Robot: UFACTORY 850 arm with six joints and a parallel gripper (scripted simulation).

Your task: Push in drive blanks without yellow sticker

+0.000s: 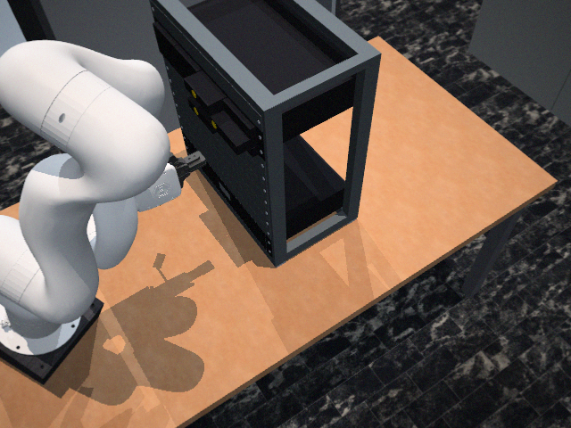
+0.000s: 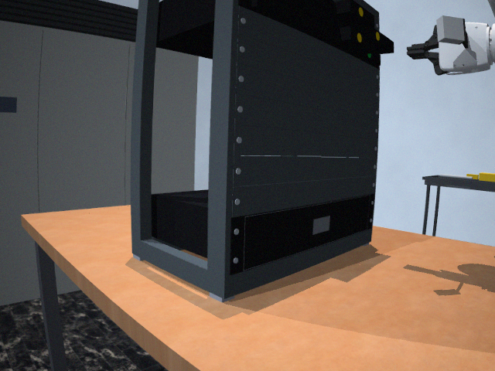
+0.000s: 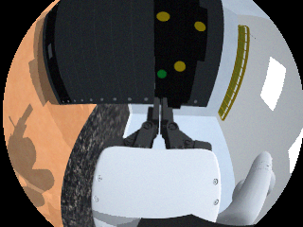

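The dark rack [image 1: 272, 119] stands on the orange table, with the storage chassis at the top of its front. Three blanks with yellow stickers [image 1: 213, 123] [image 2: 359, 37] [image 3: 180, 66] stand out of the chassis front. A blank with a green sticker [image 2: 369, 55] [image 3: 162, 74] sits just below them; its face lies further in than theirs. It is hidden in the top view. My gripper [image 1: 197, 160] [image 2: 414, 51] [image 3: 160, 105] is shut and empty. It points at the rack's front and is a short gap away from the green sticker.
My white arm [image 1: 83, 138] fills the table's left side, and its base is at the front left corner. A black unit with a grey label [image 2: 303, 233] fills the rack's bottom bay. A small side table with a yellow item [image 2: 481, 175] stands behind.
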